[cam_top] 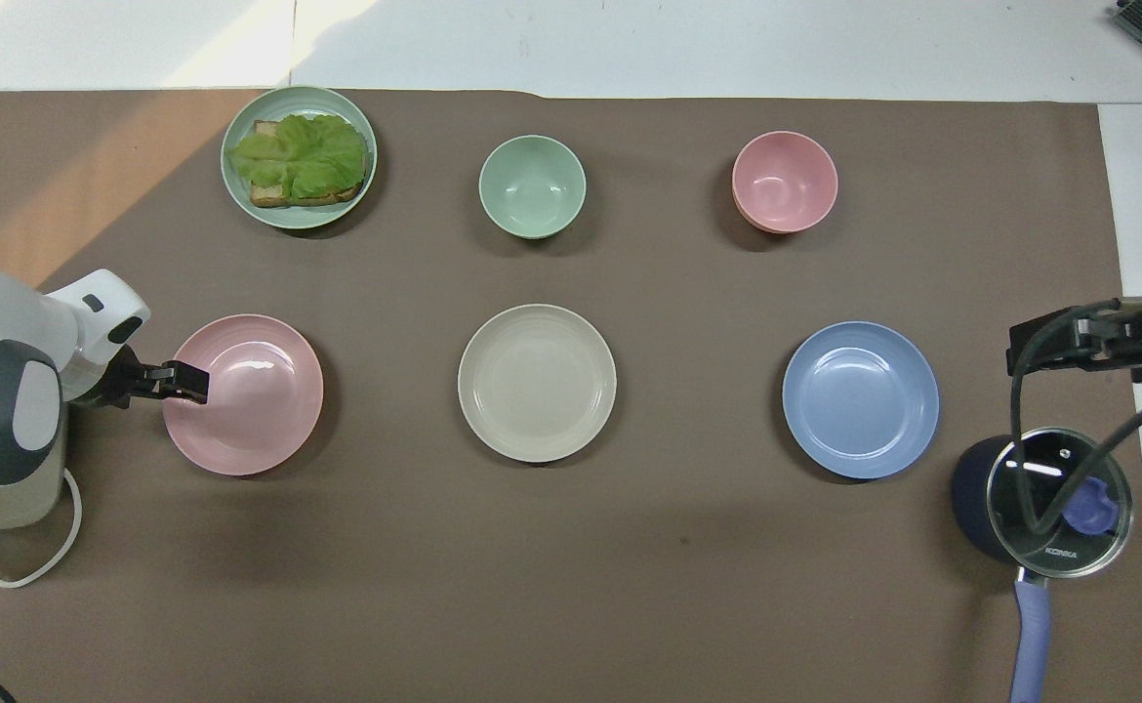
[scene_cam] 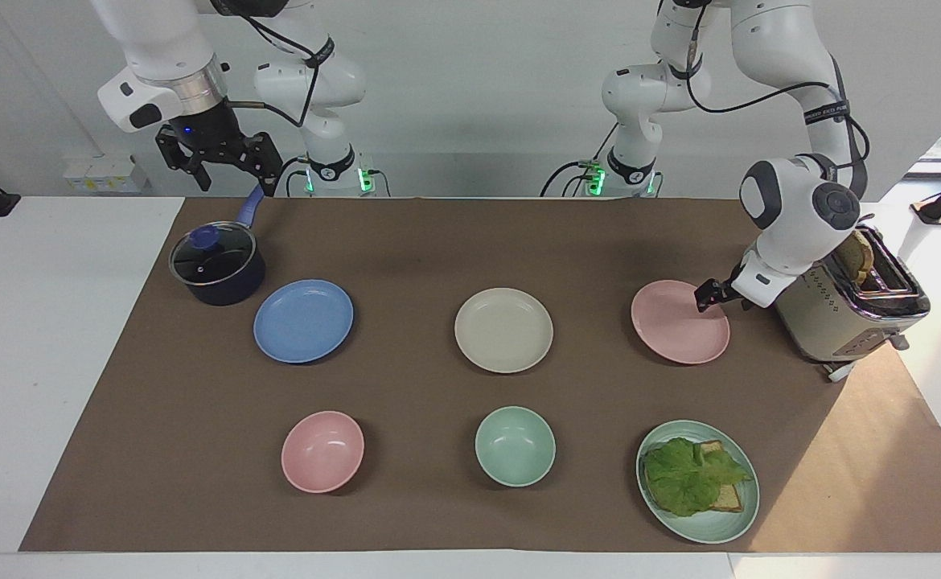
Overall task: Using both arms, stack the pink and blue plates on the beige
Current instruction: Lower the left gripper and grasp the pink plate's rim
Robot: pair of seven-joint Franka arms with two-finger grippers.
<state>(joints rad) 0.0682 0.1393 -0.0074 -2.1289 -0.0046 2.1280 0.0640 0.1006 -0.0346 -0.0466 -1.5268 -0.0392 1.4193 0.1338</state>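
A brown mat point(scene_cam: 438, 241) covers the table, and farthest from the robots sit a pink bowl point(scene_cam: 322, 451), a mint-green bowl point(scene_cam: 515, 445) and a pale green plate point(scene_cam: 732, 527) — this one carrying toast under a lettuce leaf point(scene_cam: 689, 476). At the right arm's end stands a dark blue saucepan point(scene_cam: 217, 265) with a glass lid; at the left arm's end, a cream toaster point(scene_cam: 848, 310) — bread in its slot.

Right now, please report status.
Left gripper open at pink plate rim. Right gripper open, waiting above pot. Blue plate, beige plate untouched.
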